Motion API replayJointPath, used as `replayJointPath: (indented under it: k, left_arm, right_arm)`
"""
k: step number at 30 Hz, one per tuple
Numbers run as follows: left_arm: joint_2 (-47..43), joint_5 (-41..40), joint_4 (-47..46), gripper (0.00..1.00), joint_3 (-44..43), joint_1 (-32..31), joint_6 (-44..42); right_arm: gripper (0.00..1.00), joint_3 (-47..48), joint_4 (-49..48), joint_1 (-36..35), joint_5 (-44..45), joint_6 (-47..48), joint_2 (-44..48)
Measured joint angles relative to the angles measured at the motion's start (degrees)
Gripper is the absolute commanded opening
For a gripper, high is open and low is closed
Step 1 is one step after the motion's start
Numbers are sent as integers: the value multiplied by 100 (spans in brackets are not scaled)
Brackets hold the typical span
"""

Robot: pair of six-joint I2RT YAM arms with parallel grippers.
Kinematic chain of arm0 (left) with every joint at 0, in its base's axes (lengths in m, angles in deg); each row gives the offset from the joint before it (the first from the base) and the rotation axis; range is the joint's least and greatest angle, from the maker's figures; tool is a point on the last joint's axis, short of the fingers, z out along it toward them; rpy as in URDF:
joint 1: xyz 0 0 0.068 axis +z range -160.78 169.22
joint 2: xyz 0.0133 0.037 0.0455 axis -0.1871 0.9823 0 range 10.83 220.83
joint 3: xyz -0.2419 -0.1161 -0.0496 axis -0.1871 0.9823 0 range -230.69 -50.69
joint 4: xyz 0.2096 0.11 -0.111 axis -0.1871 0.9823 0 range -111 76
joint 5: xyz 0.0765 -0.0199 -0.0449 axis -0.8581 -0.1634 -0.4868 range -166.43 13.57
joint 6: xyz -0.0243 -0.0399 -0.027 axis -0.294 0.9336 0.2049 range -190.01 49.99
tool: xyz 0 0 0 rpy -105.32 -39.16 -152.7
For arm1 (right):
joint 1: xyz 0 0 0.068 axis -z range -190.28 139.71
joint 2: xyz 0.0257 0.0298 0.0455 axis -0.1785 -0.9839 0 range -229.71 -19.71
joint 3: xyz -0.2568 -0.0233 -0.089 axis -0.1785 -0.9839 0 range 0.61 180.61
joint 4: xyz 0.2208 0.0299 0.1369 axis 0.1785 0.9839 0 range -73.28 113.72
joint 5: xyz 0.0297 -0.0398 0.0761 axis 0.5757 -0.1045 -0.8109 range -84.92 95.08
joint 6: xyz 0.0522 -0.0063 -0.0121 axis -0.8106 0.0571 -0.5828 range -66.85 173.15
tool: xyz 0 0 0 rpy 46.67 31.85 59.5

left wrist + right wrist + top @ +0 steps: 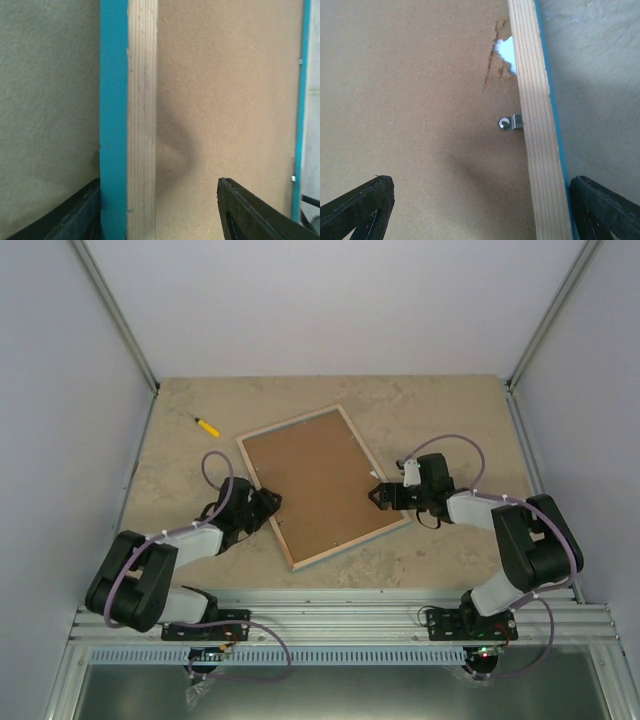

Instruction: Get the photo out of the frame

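Left fingers (pixel 250 220) parted partway, astride one long wooden rail of the frame (pixel 142 100): one touching or just beside the turquoise outer edge, the other apart from the rail, over the brown backing (pixel 225 90). Nothing clamped.

Right fingers (pixel 360 210) spread wide, astride the opposite rail, one over the backing, the other out over the worktop (pixel 600 75). Gripping nothing. Ahead of them on the rail's inner side, a small metal clip (pixel 512 122) with a screw head, lying on the backing. Beyond it, a torn notch in the backing with a white patch (pixel 505 50) showing.

From above: frame lying back-up in the middle of the worktop, turned at an angle, an arm at each long side. No sight of the photo in any view; cannot tell where it sits. Towards the far left corner, well apart from the frame, a small yellow tool (pixel 205 426).
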Motion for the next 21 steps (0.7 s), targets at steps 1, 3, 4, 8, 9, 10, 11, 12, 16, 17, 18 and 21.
replayJointPath:
  k: [1,3,4,8,9,10,11,12,16,17,18,21]
  left_arm:
    - [94,-22,76,64,-76,0,-70]
    - [280,-48,155,66,-254,13,-212]
    - [400,-70,175,67,-361,22,-293]
    - [804,-136,175,70,-745,33,-542]
    - [890,-168,181,70,-831,22,-601]
    - [966,-216,199,71,-918,2,-660]
    - [1027,-262,232,72,-997,-22,-708]
    - [1093,-334,291,72,-1091,-63,-772]
    - [1239,-662,525,74,-1340,-282,-964]
    - [1250,-732,575,75,-1370,-321,-1001]
    - [1255,-780,619,75,-1392,-348,-1034]
    - [1290,-949,796,75,-1499,-426,-1139]
  right_arm:
    - [96,-72,-37,-20,-4,-22,55]
    - [96,-240,-92,-57,13,-68,199]
    - [96,-306,-98,-70,15,-83,264]
    - [96,-612,-70,-153,116,-162,610]
    - [96,-684,-50,-177,138,-179,702]
    - [96,-743,-33,-199,153,-195,780]
    - [96,-817,2,-223,170,-219,881]
    - [96,-883,39,-243,181,-240,975]
    - [96,-1104,120,-280,229,-315,1281]
    - [96,-1145,144,-289,229,-326,1340]
    - [96,-1165,168,-299,229,-339,1377]
    - [96,-1237,195,-326,227,-385,1473]
